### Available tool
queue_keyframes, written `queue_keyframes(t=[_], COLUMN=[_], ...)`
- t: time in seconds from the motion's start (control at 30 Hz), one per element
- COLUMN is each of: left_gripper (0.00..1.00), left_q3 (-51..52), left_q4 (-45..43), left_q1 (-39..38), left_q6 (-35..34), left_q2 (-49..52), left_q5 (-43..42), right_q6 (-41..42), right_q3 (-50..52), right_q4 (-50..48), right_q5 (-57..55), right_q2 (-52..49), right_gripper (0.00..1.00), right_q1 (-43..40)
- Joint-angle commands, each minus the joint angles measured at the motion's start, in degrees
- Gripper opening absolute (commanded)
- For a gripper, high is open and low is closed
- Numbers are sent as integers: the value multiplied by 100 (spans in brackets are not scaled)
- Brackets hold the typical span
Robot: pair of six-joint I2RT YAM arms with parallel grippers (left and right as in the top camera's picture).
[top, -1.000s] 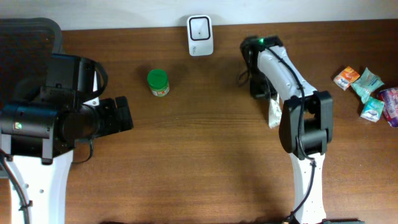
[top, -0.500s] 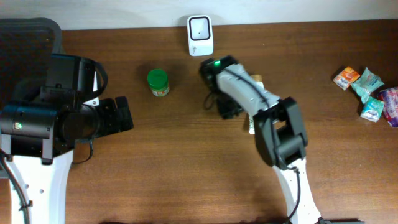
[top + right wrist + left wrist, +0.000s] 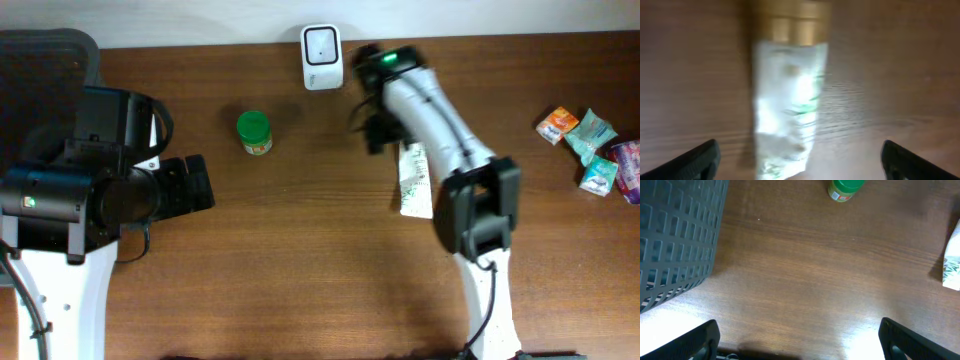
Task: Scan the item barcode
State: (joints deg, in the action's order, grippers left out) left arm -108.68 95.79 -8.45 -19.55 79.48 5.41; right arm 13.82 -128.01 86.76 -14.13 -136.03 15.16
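Note:
The item, a white tube (image 3: pixel 414 180) with a gold cap, lies flat on the wooden table right of centre. It fills the middle of the right wrist view as the tube (image 3: pixel 787 105), cap pointing away. My right gripper (image 3: pixel 377 132) hovers just left of and behind the tube, jaws wide open; in its own view the right gripper (image 3: pixel 801 167) holds nothing. The white scanner (image 3: pixel 322 45) stands at the back edge. My left gripper (image 3: pixel 196 184) is open at the left, and the left gripper (image 3: pixel 800 345) shows only bare wood between its fingers.
A green-lidded jar (image 3: pixel 254 132) stands left of the scanner, also seen as the jar (image 3: pixel 844 189). A dark mesh basket (image 3: pixel 675 240) sits at the far left. Several snack packets (image 3: pixel 590 150) lie at the right edge.
My right gripper went from shut on the tube to wide open. The tube now lies loose on the table. The right arm swung left, then back to the right.

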Motion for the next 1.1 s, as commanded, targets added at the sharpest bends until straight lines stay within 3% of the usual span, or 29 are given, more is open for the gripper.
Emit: queue_keyframes(t=[0.0, 0.13, 0.37, 0.4, 0.47, 0.6, 0.67, 0.77, 0.87, 0.93, 1.0, 1.07], left_gripper=[99, 99, 99, 99, 99, 99, 99, 99, 99, 99, 99, 99], left_q3=[-20, -20, -22, -22, -22, -20, -22, -20, -22, -22, -20, -20], left_q4=[-11, -9, -9, -9, -11, -9, -9, -9, -9, -9, -11, -9], left_q1=[0, 0, 0, 0, 0, 0, 0, 0, 0, 0, 0, 0], left_q6=[-59, -59, -59, -59, -59, -59, -59, -59, -59, -59, -59, -59], left_q2=[-66, -66, -66, -66, -66, -66, -66, -66, -66, -66, -66, -66], left_q5=[22, 22, 22, 22, 22, 22, 22, 22, 20, 22, 20, 20], right_q6=[-1366, -1834, -1834, -1832, -1816, -1790, -1790, -1790, -1788, -1786, -1443, -1132], right_q3=[162, 516, 1360, 1366, 1368, 1368, 1370, 1408, 1725, 1969, 2092, 1906], right_q4=[4, -173, -809, -848, -955, -1147, -1298, -1449, -1641, -1777, -1873, -1840], right_q5=[1998, 2920, 3025, 3025, 3025, 3014, 3001, 2988, 2889, 2894, 2896, 2898], right_q2=[55, 55, 55, 55, 55, 55, 55, 52, 52, 52, 52, 55], right_gripper=[80, 79, 62, 58, 40, 24, 26, 45, 45, 31, 4, 4], right_q1=[-833, -1346, -1233, -1165, -1016, -719, -568, -376, -212, -133, -44, 13])
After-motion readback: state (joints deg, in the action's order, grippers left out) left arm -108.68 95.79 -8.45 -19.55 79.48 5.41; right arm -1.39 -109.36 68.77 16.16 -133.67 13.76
